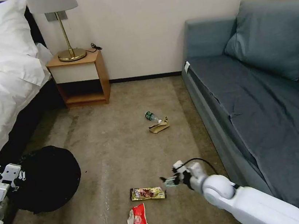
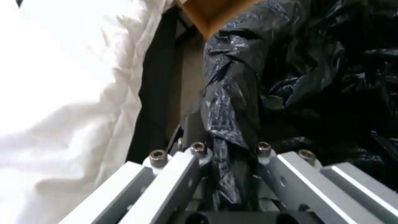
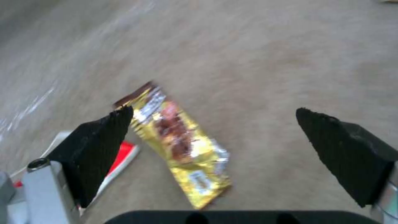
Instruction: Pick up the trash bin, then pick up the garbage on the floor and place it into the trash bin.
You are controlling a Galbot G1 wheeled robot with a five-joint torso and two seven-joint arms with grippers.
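**Right gripper hanging over the gold wrapper, bin held on the left**

I am holding the trash bin (image 1: 50,178) low at my near left, beside the bed (image 1: 0,91); my left gripper (image 2: 230,174) is pinching its rim, with the black bag (image 2: 232,102) bunched between the fingers.

The gold snack wrapper (image 1: 147,193) is lying flat on the carpet (image 1: 122,130) just to the left of my right gripper (image 1: 170,181), which is hovering with its black pads (image 3: 97,149) spread wide. Its long axis is running left to right across the floor in the head view, and slantwise between my pads in the right wrist view, so I judge a small shift left and a turn of the wrist would set the pads across its narrow width. My right arm is clearly the nearer one.

The red-and-white wrapper (image 1: 138,222) is lying just nearer than the gold one. Farther off, near the sofa (image 1: 266,104), the small bottle (image 1: 152,116) is resting against the brown paper (image 1: 159,126).

The gold wrapper is carrying a picture and print, but I cannot read any of it.
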